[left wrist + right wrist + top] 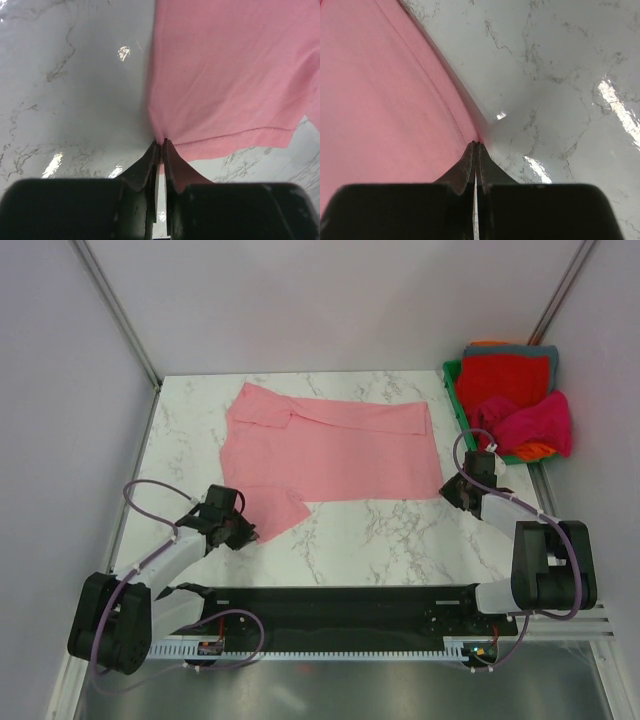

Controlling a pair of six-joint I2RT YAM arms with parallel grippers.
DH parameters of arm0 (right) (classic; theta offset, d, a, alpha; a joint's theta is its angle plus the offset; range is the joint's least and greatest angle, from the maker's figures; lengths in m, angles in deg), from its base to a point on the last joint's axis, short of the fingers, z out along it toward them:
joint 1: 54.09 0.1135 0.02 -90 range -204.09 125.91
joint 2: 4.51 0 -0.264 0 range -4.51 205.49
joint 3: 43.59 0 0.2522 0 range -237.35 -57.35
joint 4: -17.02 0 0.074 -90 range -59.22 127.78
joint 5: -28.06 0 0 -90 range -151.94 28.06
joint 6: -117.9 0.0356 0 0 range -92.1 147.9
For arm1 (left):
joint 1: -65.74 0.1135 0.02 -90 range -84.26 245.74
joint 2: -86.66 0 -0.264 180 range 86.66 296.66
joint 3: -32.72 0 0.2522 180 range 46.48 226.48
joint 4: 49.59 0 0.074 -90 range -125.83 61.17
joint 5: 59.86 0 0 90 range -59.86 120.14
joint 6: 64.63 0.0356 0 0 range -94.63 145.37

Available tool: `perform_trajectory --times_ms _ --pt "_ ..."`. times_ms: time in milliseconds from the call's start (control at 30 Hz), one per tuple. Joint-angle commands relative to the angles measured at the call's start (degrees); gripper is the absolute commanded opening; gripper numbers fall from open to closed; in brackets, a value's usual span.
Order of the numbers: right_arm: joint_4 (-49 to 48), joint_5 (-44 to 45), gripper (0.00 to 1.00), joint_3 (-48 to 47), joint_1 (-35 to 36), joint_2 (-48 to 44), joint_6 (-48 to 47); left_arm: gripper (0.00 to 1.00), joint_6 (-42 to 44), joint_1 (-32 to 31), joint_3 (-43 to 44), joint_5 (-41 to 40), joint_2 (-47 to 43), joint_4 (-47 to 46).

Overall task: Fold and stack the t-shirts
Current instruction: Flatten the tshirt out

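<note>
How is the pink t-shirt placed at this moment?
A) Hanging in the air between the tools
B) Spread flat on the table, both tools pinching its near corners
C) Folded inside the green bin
B: the pink t-shirt lies spread on the table, the left tool and right tool each shut on a near corner.

salmon-pink t-shirt (pixel 340 455) lies spread flat at centre; other bright t-shirts (pixel 510 380) heaped far right.
</note>
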Motion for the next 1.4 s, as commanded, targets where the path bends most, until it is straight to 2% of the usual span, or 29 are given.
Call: perform_trajectory --times_ms 0,100,333,500,700,767,933,1100,1267,1367 --pt "-2.39 -1.2 0.0 0.23 0.2 -1.6 -0.04 0.11 -0.65 -0.38 -1.86 -3.28 -0.31 -0.88" --pt "-2.57 -1.82 0.0 0.49 0.2 -2.31 -0.31 0.02 0.49 -0.38 -1.33 -4.25 -1.02 -1.41" --pt "-2.3 -2.61 0.0 -0.65 0.2 -4.07 -1.18 0.02 3.3 -0.12 5.24 -3.2 -0.93 -0.09" --pt "-0.82 -8.75 0.0 -5.13 0.2 -2.66 -1.1 0.02 6.46 1.2 12.01 -2.15 -0.05 1.31" --pt "4.27 -11.4 0.0 -16.63 0.2 0.06 0.13 0.02 11.03 8.22 26.33 4.6 4.16 5.35" --pt "6.12 -11.67 0.0 -22.78 0.2 0.33 0.22 0.02 12.52 11.46 33.97 6.72 6.44 7.28" --pt "12.55 -11.75 0.0 -37.1 0.11 -1.77 -1.18 0.02 15.43 15.0 55.04 7.96 6.81 14.14" --pt "13.34 -12.8 0.0 -44.5 0.03 -9.59 -2.24 0.02 17.54 15.53 72.62 6.21 0.59 16.08" --pt "13.08 -12.89 0.0 -49.51 0.03 -17.68 -3.11 0.02 17.28 15.53 77.15 -1.16 -10.49 10.29" --pt "13.08 -11.76 0.0 -51.62 0.03 -21.29 -3.38 0.02 17.9 15.53 81.45 -5.3 -13.14 9.14"
